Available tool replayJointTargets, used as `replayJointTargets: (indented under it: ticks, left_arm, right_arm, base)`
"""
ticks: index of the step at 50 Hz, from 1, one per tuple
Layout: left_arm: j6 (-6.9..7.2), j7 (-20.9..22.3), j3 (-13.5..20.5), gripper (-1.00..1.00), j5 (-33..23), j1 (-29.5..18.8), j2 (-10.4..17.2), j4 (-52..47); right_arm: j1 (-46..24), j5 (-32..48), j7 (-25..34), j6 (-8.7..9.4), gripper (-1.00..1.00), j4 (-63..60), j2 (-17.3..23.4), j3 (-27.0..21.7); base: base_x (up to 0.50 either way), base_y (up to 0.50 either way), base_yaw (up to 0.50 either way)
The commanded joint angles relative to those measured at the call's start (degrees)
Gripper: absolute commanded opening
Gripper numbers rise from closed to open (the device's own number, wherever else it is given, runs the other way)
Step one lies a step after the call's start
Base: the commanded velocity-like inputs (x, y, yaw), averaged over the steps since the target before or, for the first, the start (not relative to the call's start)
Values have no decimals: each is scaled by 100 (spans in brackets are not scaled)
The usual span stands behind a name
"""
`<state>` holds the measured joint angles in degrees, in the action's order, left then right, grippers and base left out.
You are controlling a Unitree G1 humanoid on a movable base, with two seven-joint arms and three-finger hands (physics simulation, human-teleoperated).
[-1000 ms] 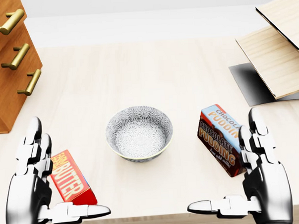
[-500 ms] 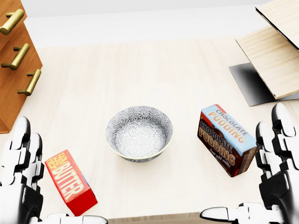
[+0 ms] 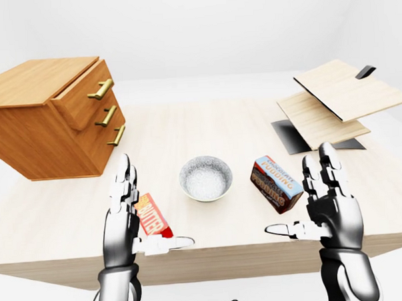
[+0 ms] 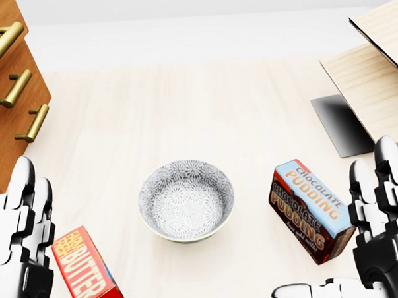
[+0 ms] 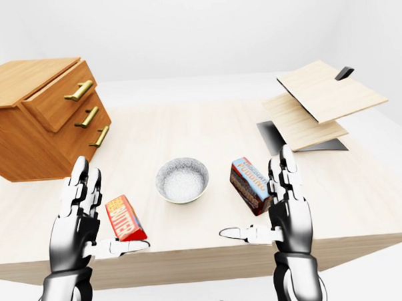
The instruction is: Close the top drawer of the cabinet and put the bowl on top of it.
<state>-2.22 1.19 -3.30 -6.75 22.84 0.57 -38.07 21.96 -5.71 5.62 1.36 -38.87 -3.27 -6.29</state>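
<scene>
Drawer [image 3: 85, 95] at table's [image 3: 206, 127] left edge was ajar
Left hand [image 3: 124, 217], right hand [image 3: 330, 205] were open, empty; reckon drawer needed pushing first.

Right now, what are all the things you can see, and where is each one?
cabinet: one, brown wood, gold handles, left of the left-eye view; top drawer sticking out
bowl: one, grey-white patterned, middle of the table
butter box: one, red, left of the bowl
chocolate pudding box: one, brown and blue, right of the bowl
boards: two, pale wood, far right
dark sheet: one, under the boards
table: one, pale wood
left hand: silver, open
right hand: silver, open
</scene>
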Motion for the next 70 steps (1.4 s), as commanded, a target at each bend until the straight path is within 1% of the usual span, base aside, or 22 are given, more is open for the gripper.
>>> replayJointTargets:
  ticks: [1,9,22,23,24,25,26,33,38,40,44,45,49,53,57,70]
  left_arm:
    - [-41,-34,-50,100,-4,59,31,-65]
    - [-58,-34,-47,100,3,73,30,-68]
    - [-50,-34,-42,100,3,56,27,-58]
    - [-48,-31,-42,100,9,54,27,-55]
    - [-52,-33,-43,100,4,51,26,-48]
    - [-56,-38,-46,100,-4,55,26,-49]
    - [-54,-34,-47,100,1,60,27,-57]
    - [-44,-30,-34,100,4,35,26,-40]
    - [-51,-36,-44,100,-10,43,24,-46]
    - [-48,-36,-47,100,-5,43,25,-46]
    - [-54,-42,-57,100,-8,51,28,-44]
    - [-56,-46,-59,100,-10,55,29,-50]
    - [-37,-46,-57,100,-2,60,31,-77]
    - [-43,-51,-54,100,-12,48,32,-55]
    - [-43,-48,-59,100,-14,65,32,-72]
    - [-49,-39,-43,100,-6,37,34,-34]
  right_arm:
    - [66,-13,36,-78,100,-46,-18,9]
    - [87,-19,47,-115,100,-32,-18,13]
    - [78,18,22,-96,100,-25,-18,31]
    - [72,36,9,-56,100,-17,-13,43]
    - [70,98,-22,-130,100,22,-21,57]
    - [24,186,-143,-83,100,42,-40,42]
    - [23,123,-101,-73,100,32,-16,46]
    - [7,129,-136,-96,100,55,-11,31]
    - [-41,152,-175,-53,100,98,5,24]
    - [-20,122,-176,-105,100,71,-8,1]
    - [37,201,-219,-283,100,63,-41,8]
    - [47,189,-206,-277,100,54,-36,17]
    - [53,219,-210,-351,100,92,-31,42]
    - [28,228,-228,-316,100,111,-18,43]
    - [57,262,-229,-368,100,118,-17,63]
    - [50,249,-225,-354,100,133,0,83]
  base:
    - [29,0,0]
    - [29,0,0]
    - [29,0,0]
    - [23,0,0]
    - [0,0,0]
    - [0,0,0]
    - [0,0,0]
    - [0,0,0]
    - [0,0,0]
    - [0,0,0]
    - [0,0,0]
    - [0,0,0]
    - [0,0,0]
    - [0,12,0]
    - [0,17,0]
    - [0,24,0]
